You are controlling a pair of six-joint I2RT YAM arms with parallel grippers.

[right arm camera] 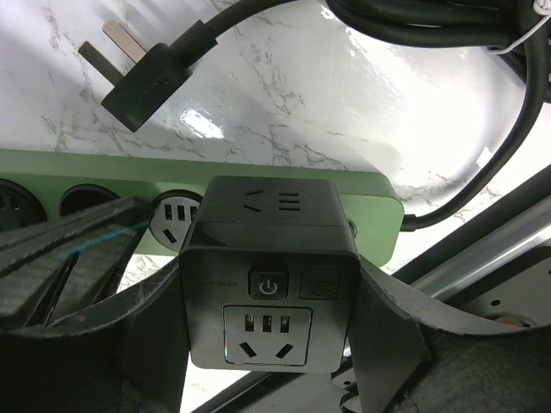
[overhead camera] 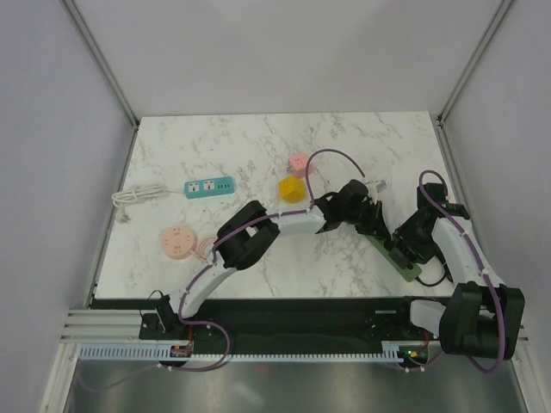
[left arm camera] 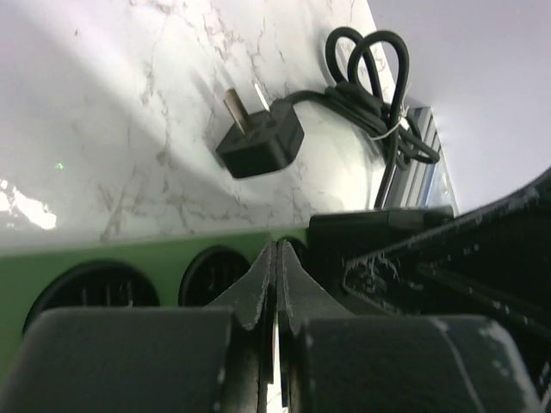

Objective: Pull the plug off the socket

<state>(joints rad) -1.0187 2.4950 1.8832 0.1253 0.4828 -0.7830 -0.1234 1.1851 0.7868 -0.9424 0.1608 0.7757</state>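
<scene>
Right gripper (right arm camera: pixel 271 340) clamps the plug (right arm camera: pixel 271 258), which is seated in the strip (right arm camera: pixel 95 168) just below, so the pull runs straight up. Left gripper (left arm camera: pixel 276 280), pinched together, sits on the strip.

loose plug (left arm camera: pixel 258 146) beside strip (left arm camera: pixel 69 256), cord (left arm camera: pixel 370 99) beyond (coiled)

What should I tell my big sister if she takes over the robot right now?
Left gripper: shut, holding nothing, fingertips apparently pressing on the long green plastic power strip.
Right gripper: shut on the black box-shaped plug, one finger on each side.
Where: the plug sits at the strip's cord end, on the white marble table. A loose black pronged plug lies on the marble beyond.
Done: strip steadied, plug gripped.
Left: pull the plug out. It looks seated in its socket, though its prongs are hidden.
</scene>
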